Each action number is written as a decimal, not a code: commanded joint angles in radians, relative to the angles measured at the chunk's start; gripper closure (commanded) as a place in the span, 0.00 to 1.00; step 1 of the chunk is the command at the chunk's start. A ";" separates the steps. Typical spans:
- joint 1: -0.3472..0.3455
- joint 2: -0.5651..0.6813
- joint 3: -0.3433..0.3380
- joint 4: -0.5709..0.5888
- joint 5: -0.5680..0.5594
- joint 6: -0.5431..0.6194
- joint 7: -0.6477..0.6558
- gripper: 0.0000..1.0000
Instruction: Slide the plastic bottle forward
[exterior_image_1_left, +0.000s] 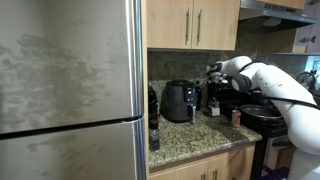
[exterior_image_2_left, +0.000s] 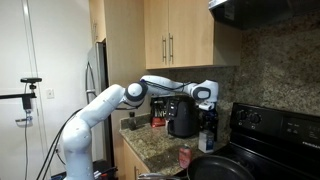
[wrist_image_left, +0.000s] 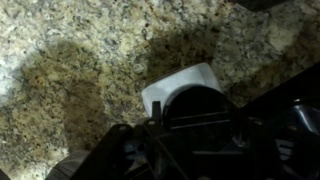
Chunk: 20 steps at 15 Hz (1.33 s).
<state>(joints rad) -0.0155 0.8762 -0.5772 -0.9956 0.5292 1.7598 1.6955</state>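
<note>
The plastic bottle (exterior_image_1_left: 213, 106) is small and pale and stands on the granite counter just beside the black air fryer (exterior_image_1_left: 179, 101). It also shows in an exterior view (exterior_image_2_left: 207, 140). My gripper (exterior_image_1_left: 213, 76) hangs right over it, with the fingers pointing down at its top (exterior_image_2_left: 207, 108). In the wrist view a white squarish part of the bottle (wrist_image_left: 178, 80) peeks out from behind my dark gripper (wrist_image_left: 200, 125). The fingers are too dark there to tell apart, and I cannot tell whether they touch the bottle.
A dark slim bottle (exterior_image_1_left: 153, 133) stands at the counter's edge by the fridge (exterior_image_1_left: 70, 90). A small pinkish container (exterior_image_1_left: 236, 117) sits near the black stove with its pan (exterior_image_1_left: 262, 117). Cabinets (exterior_image_1_left: 195, 22) hang overhead. The air fryer (exterior_image_2_left: 182, 118) crowds the bottle.
</note>
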 joint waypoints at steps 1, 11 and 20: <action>0.094 -0.156 -0.006 -0.237 -0.043 0.026 -0.204 0.69; 0.017 -0.528 0.264 -0.691 -0.282 0.107 -0.501 0.69; -0.032 -0.485 0.318 -0.667 -0.299 0.060 -0.421 0.69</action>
<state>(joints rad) -0.0050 0.3598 -0.3063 -1.7014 0.2612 1.8507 1.2450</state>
